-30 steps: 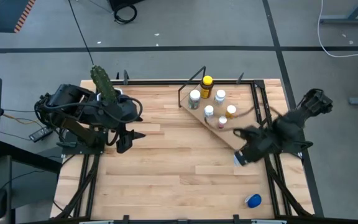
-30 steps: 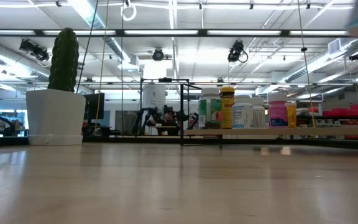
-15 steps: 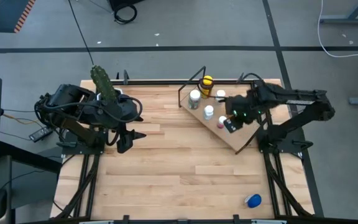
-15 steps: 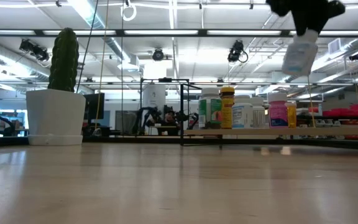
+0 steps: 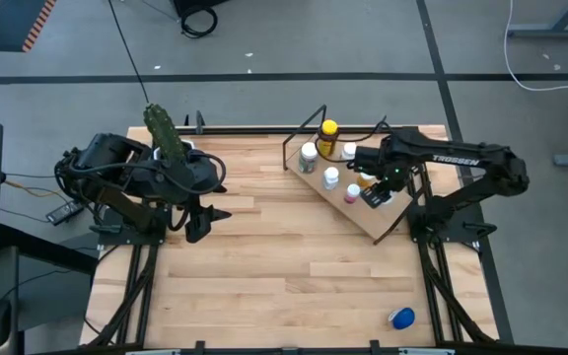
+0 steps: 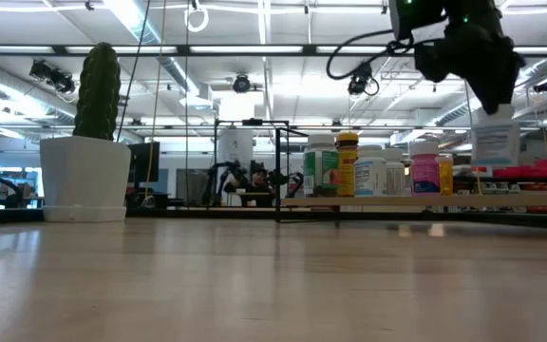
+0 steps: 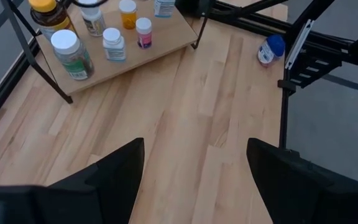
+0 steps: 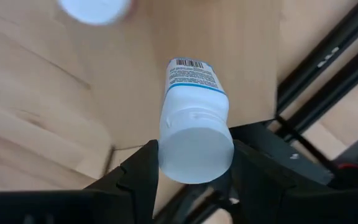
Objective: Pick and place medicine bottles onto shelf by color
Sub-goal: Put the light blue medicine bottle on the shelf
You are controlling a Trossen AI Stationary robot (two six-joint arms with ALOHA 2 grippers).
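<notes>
My right gripper [image 5: 375, 195] is over the near right end of the light-wood shelf [image 5: 363, 225], shut on a white-capped bottle [image 8: 191, 93] with a blue-banded label. In the low view the bottle [image 6: 495, 140] hangs above the shelf board [image 6: 378, 200]. Several bottles stand on the shelf: yellow-capped [image 5: 328, 129], white-capped [image 5: 310, 152], pink-capped [image 5: 352, 191]. A blue-capped bottle [image 5: 400, 318] stands upright on the table near the front right. My left gripper [image 5: 205, 214] is open and empty at the table's left. My right gripper pinches the bottle's white cap end [image 8: 168, 155] between its two fingers, one on each side. The fingers come from above, pointing down. The bottle hangs upright below them, base down, clear above the shelf board.
A white pot with a green cactus [image 5: 166, 133] stands at the table's far left, behind my left arm. The shelf's black frame [image 5: 299, 138] rises at its far end. The black table rail [image 5: 432, 266] runs along the right edge.
My right gripper has carried the white-capped bottle from the table's right side toward the far edge, over the shelf. It rose high, then came down toward the shelf's near right end. The bottle stays upright in the hold.
</notes>
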